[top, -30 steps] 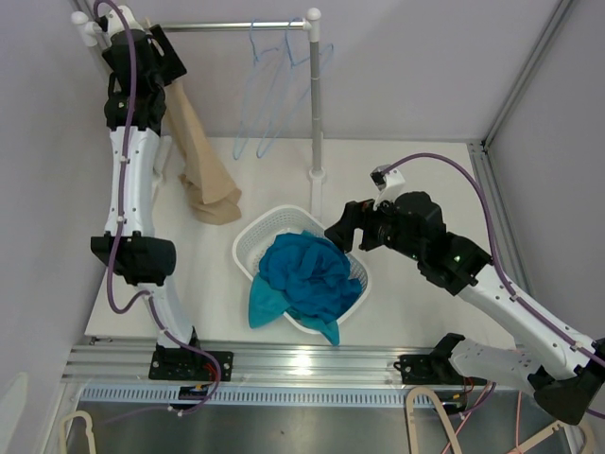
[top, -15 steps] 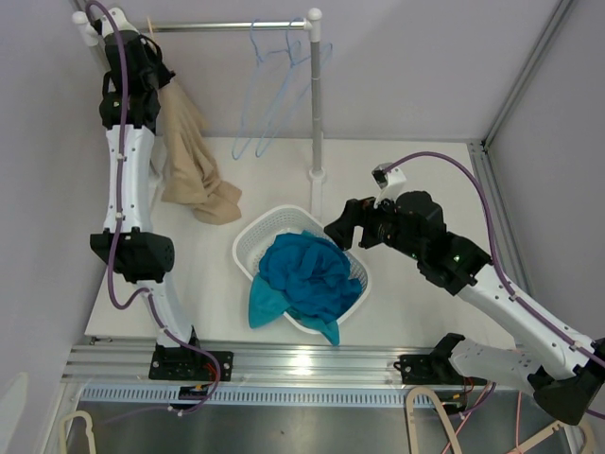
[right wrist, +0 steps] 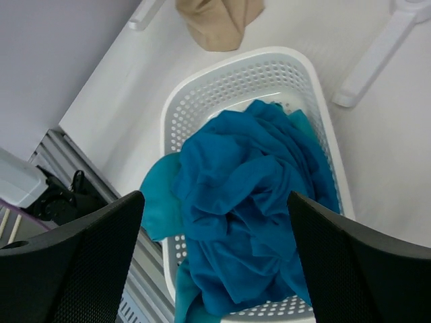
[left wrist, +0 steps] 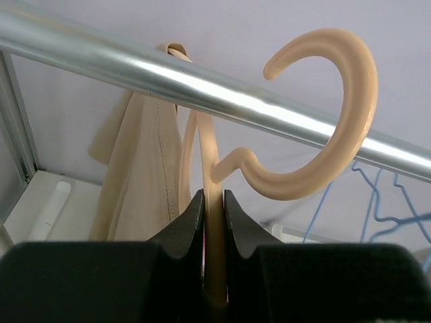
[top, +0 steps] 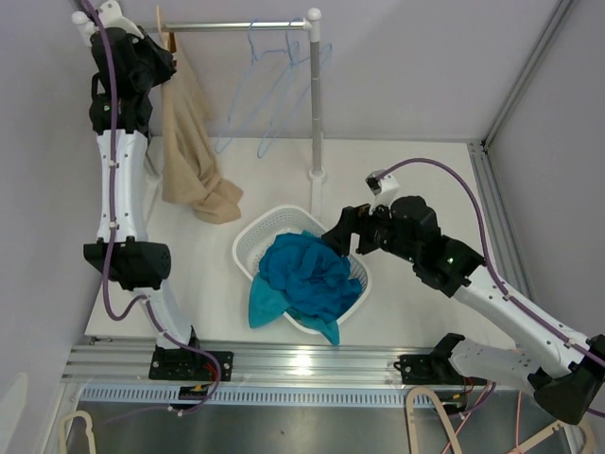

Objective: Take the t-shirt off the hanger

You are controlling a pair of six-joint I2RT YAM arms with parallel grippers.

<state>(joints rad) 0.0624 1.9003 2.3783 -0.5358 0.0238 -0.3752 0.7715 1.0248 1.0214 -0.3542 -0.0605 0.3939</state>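
Top external view, starting under the left end of the rail (top: 236, 26): the left arm reaches up there, and the beige t-shirt (top: 189, 142) hangs down from that end of the rail, its lower part bunched on the table (top: 416, 170). Left wrist view shows the left gripper (left wrist: 214, 202) clamped on one shoulder of the tan hanger (left wrist: 337, 114), its fingers pressed against it on both sides. The hanger's hook curves across the rail; whether it bears on the rail cannot be told. The t-shirt drapes just left of the gripped shoulder, below the rail.

Further along the rail, near its right end, pale blue hangers (top: 274, 85) hang empty. A white post (top: 316, 104) holds up the rail's right end. Below and in front of the rail sits a white basket (top: 248, 248) with blue cloth (top: 307, 274) heaped in it and spilling over its near rim. The right gripper (top: 338, 235) hovers above the basket's right side, well away from the rail, fingers spread wide and gripping nothing.
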